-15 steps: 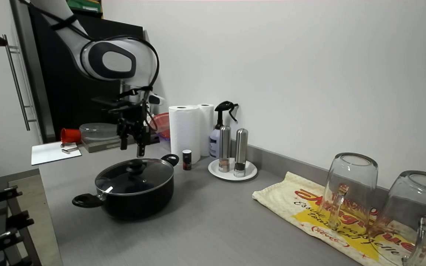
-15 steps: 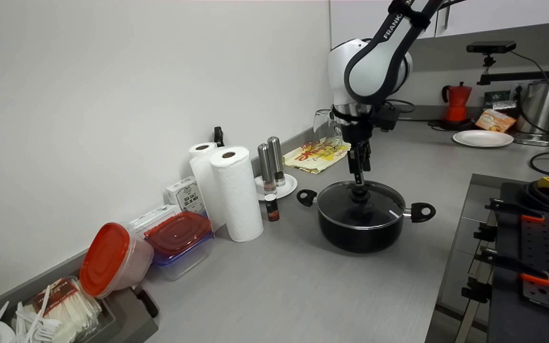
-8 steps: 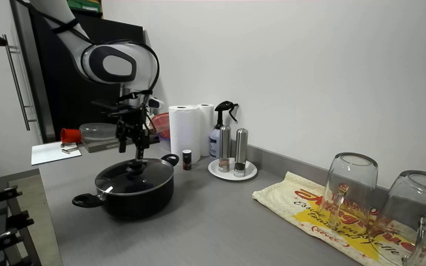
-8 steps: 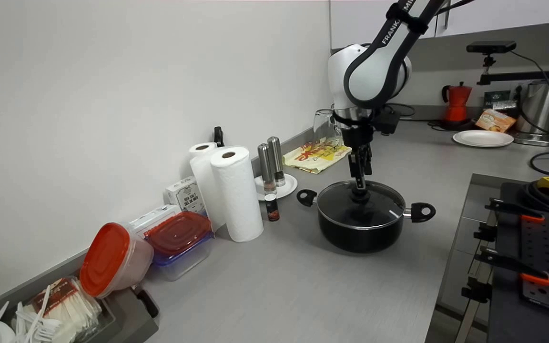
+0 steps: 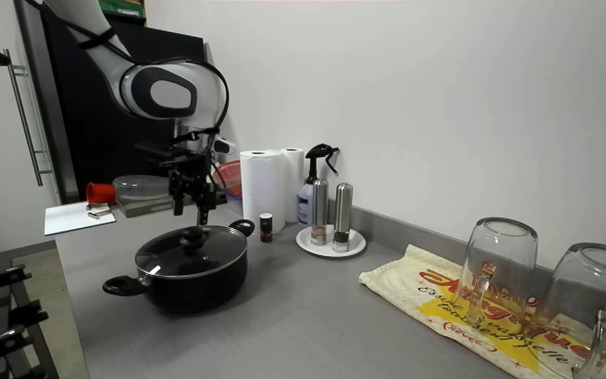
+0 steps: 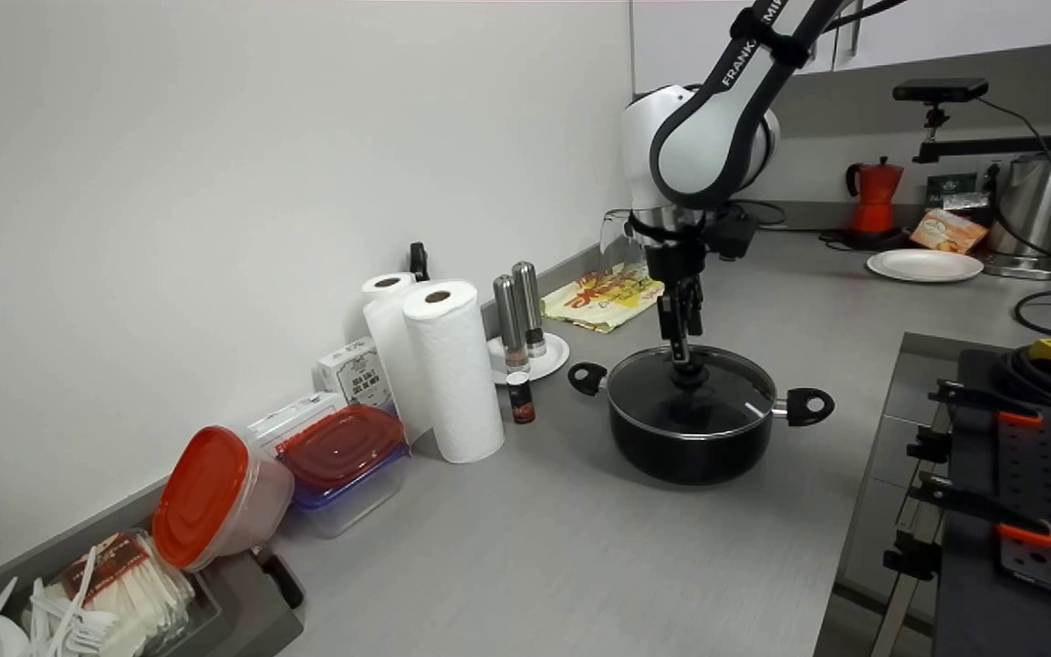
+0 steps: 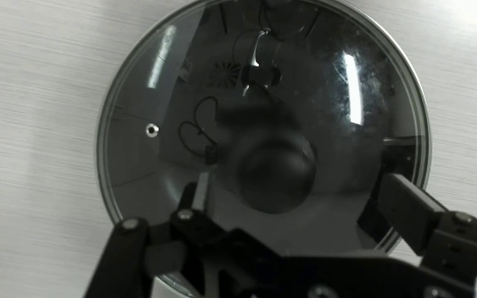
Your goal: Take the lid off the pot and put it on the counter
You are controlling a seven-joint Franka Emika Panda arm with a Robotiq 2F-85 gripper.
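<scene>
- Lid: seated flat on the pot, covering its full opening. See-through glass with a thin metal rim.
- Pot: upright on the grey tabletop. Its two black loop handles project from opposite sides.
- Knob: dark, mounted at the centre of the lid. Blurred in the wrist view.
- Vent: small, metal-ringed, set in the glass between the knob and the rim.
- Fingers: spread, with a wide gap, and directed downward over the lid. In the wrist view the knob appears in this gap. Fingertip height relative to the knob, and any contact with it, cannot be determined.
- Arm: above the pot, last section hanging near vertical.
- Paper rolls: two, upright, near the wall. A spray bottle stands just beside them.
- Small jar: white cap, dark body; upright, near the paper rolls.
- White plate: near the small jar; carries two steel mills, both upright.
- Cloth: yellow and red print; laid on the tabletop, well apart from the pot. Two glass mugs stand on it.
- Coffee maker: red; in an exterior view, near a white dish.
</scene>
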